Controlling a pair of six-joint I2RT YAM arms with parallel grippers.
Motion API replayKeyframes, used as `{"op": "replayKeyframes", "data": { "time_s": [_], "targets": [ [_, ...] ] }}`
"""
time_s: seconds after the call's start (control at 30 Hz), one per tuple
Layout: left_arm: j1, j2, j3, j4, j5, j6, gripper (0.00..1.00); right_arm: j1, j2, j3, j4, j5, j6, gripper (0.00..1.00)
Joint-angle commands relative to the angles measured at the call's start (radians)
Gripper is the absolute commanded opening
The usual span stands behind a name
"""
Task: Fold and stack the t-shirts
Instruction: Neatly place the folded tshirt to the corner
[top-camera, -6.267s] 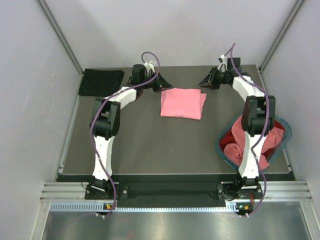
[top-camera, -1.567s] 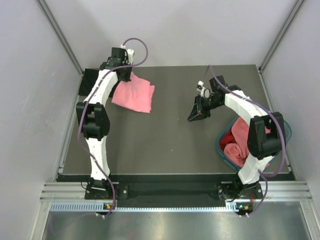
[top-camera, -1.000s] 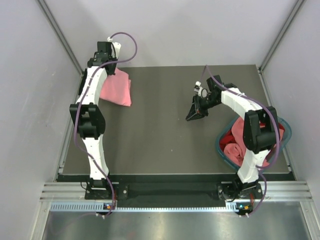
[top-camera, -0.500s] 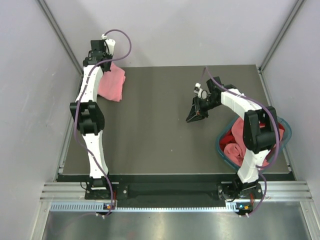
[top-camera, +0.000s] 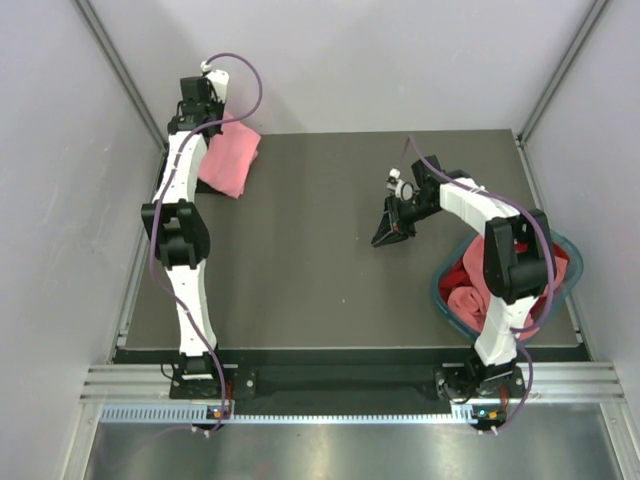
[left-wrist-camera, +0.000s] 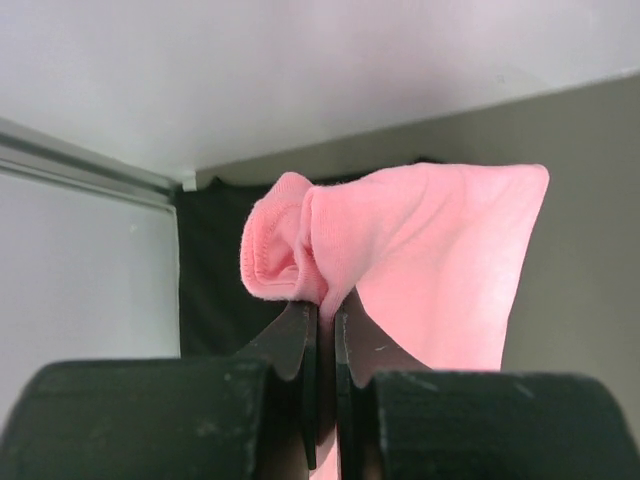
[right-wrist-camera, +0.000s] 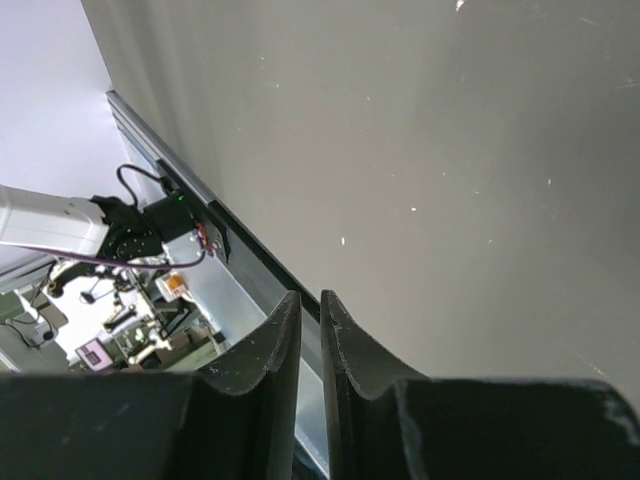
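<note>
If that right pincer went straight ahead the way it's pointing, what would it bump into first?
Most likely the bare grey tabletop: the right pincer angles down towards it and nothing shows in between. How far off it is cannot be judged.

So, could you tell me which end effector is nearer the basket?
Right. The right end effector hangs just left of the basket; the left end effector grips the pink shirt at the far-left corner.

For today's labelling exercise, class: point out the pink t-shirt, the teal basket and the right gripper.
pink t-shirt (top-camera: 233, 160): top external view, middle of the folded cloth.
teal basket (top-camera: 437, 288): top external view, its left rim.
right gripper (top-camera: 381, 238): top external view, midway between its fingertips.
</note>
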Motion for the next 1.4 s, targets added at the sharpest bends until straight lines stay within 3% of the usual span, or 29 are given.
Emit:
{"op": "replayKeyframes", "data": {
  "time_s": [0.0, 0.5, 0.87, 1.37],
  "targets": [
    [0.016, -0.027, 0.007, 0.186, 0.014, -0.034, 0.00, 0.007, 0.004, 0.024, 0.004, -0.019, -0.010, 0.14],
    [0.047, -0.024, -0.030, 0.159, 0.034, -0.074, 0.00, 0.005, 0.020, 0.045, 0.004, -0.016, -0.007, 0.14],
    [-0.001, -0.234, -0.154, 0.148, 0.050, -0.146, 0.00, 0.005, 0.031, 0.052, 0.007, -0.024, -0.001, 0.14],
    [0.010, -0.171, -0.091, 0.104, 0.025, -0.083, 0.00, 0.001, 0.033, 0.046, -0.004, -0.021, -0.012, 0.14]
  ]
}}
